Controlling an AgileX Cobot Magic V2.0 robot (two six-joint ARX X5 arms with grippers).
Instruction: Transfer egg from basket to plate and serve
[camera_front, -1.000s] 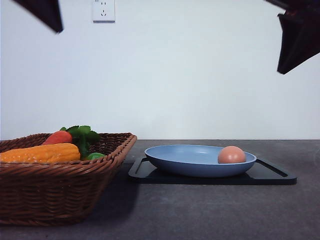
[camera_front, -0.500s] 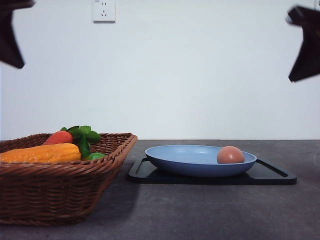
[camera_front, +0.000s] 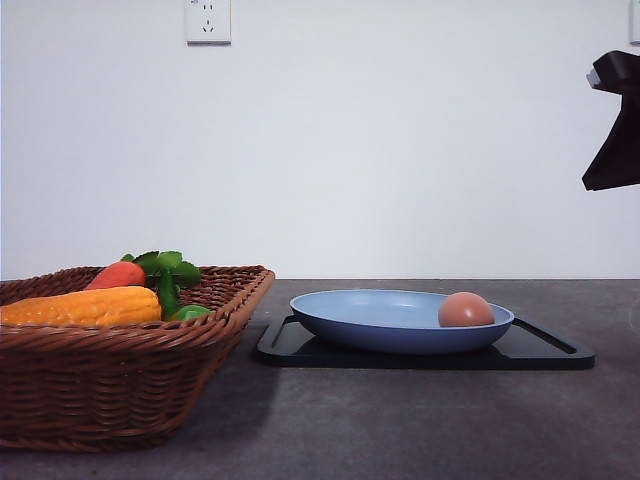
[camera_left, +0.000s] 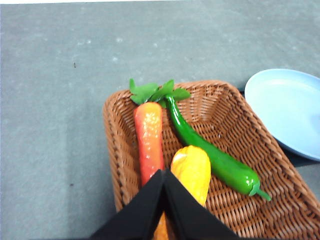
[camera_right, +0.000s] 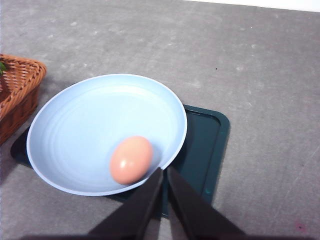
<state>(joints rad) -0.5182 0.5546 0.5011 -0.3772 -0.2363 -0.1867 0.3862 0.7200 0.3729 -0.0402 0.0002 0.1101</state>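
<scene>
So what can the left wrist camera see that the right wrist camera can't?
Left wrist view: a red-orange carrot, a yellow-orange corn cob and a long green pepper lying inside the brown woven wicker basket.

Right wrist view: the small pinkish-brown egg lying in the round light-blue plate, which sits on a flat black tray.

Both: part of the basket, the plate and the grey table.

The basket (camera_front: 120, 350) sits at the lower left of the front view, holding a carrot (camera_front: 115, 275), corn (camera_front: 85, 306) and a pepper (camera_left: 215, 157). Right of it, a tray (camera_front: 540, 350) carries the plate (camera_front: 380, 320); the egg (camera_front: 466, 310) lies in the plate's right side
</scene>
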